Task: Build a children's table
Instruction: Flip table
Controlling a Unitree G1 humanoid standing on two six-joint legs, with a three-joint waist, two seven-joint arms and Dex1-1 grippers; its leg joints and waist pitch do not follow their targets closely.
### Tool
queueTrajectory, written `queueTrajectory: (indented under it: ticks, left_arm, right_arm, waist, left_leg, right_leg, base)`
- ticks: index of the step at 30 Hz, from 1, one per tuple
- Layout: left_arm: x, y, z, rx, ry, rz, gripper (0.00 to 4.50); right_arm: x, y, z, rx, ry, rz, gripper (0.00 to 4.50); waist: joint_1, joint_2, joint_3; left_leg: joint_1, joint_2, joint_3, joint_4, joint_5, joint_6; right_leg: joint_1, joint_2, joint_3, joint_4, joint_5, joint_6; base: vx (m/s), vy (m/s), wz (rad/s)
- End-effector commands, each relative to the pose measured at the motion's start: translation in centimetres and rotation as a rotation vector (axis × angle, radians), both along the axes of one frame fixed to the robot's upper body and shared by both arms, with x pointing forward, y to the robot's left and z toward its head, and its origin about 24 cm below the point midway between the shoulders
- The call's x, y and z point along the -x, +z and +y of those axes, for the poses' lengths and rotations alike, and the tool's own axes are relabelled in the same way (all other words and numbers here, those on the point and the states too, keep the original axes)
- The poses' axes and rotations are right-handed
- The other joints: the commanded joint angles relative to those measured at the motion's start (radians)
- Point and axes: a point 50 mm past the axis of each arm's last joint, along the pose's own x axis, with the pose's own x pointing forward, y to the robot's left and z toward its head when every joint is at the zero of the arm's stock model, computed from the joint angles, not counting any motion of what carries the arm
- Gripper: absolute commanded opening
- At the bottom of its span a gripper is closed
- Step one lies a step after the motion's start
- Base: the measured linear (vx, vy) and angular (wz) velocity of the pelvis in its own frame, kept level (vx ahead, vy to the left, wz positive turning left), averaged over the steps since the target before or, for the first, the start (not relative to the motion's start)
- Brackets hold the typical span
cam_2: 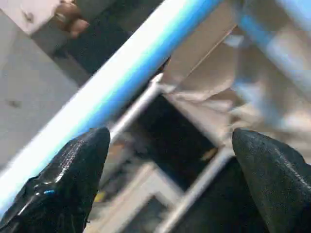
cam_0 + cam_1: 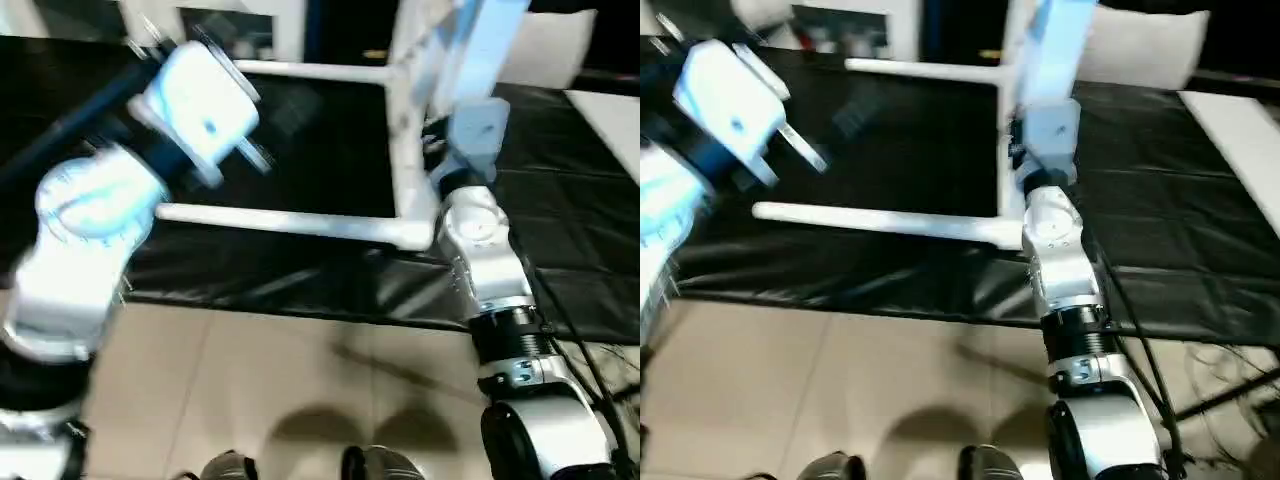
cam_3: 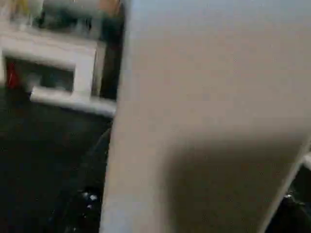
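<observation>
Mostly smooth white tube legs point(image 2: 290, 222), glossy blk sheet point(image 2: 560, 170)

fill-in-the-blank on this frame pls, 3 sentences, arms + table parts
1. The tabletop stands on its edge on a mat whose colour is ____.
2. Two white legs stick out from the tabletop toward the robot's ____ side.
3. In the left wrist view the fingers of the left gripper stand wide ____, with nothing between them.

Missing words: black; left; open
</observation>
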Motion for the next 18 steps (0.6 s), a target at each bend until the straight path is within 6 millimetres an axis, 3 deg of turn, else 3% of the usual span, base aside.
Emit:
queueTrajectory:
  ticks: [1,8,11,13,18]
  left_arm:
    - [-0.4,0.7,0.1,-0.072,0.063,-0.088,4.5]
    - [-1.7,2.4,0.2,-0.148,0.161,-0.258,4.5]
    - [-2.2,2.8,0.2,-0.162,0.172,-0.288,4.5]
    - [-2.8,3.1,-0.1,-0.174,0.154,-0.291,4.5]
    - [-3.9,3.4,-0.1,-0.2,0.18,-0.301,4.5]
  right_arm:
    - [-0.1,-0.8,-0.1,0.002,-0.025,0.051,3.13]
    - [-0.5,-2.2,0.3,-0.043,-0.032,0.136,3.16]
    - [-0.7,-2.5,0.2,-0.051,-0.035,0.147,3.16]
    - [-1.0,-2.4,0.0,-0.071,-0.037,0.142,2.89]
    - [-1.1,-2.2,0.0,-0.078,-0.018,0.131,2.5]
  waist:
    - [0.004,0.013,-0.083]
    - [0.009,0.017,-0.089]
    - [0.011,0.021,-0.09]
    - [0.015,0.026,-0.093]
    - [0.018,0.023,-0.092]
  left_leg:
    - [0.018,0.035,-0.013,-0.079,-0.195,-0.04]
    - [0.02,0.037,-0.012,-0.076,-0.166,-0.044]
    - [0.021,0.036,-0.011,-0.075,-0.174,-0.046]
    - [0.024,0.035,-0.012,-0.074,-0.182,-0.047]
    - [0.022,0.036,-0.012,-0.074,-0.18,-0.047]
  right_leg:
    - [0.063,-0.052,0.052,-0.058,-0.231,-0.138]
    - [0.067,-0.055,0.05,-0.048,-0.16,-0.188]
    - [0.066,-0.056,0.05,-0.05,-0.164,-0.194]
    - [0.065,-0.057,0.049,-0.049,-0.16,-0.203]
    - [0.067,-0.057,0.049,-0.047,-0.152,-0.21]
  base:
    - [0.0,0.0,0.0]
    - [0.0,0.0,0.0]
    - [0.0,0.0,0.0]
    - [0.0,0.0,0.0]
    - [0.0,0.0,0.0]
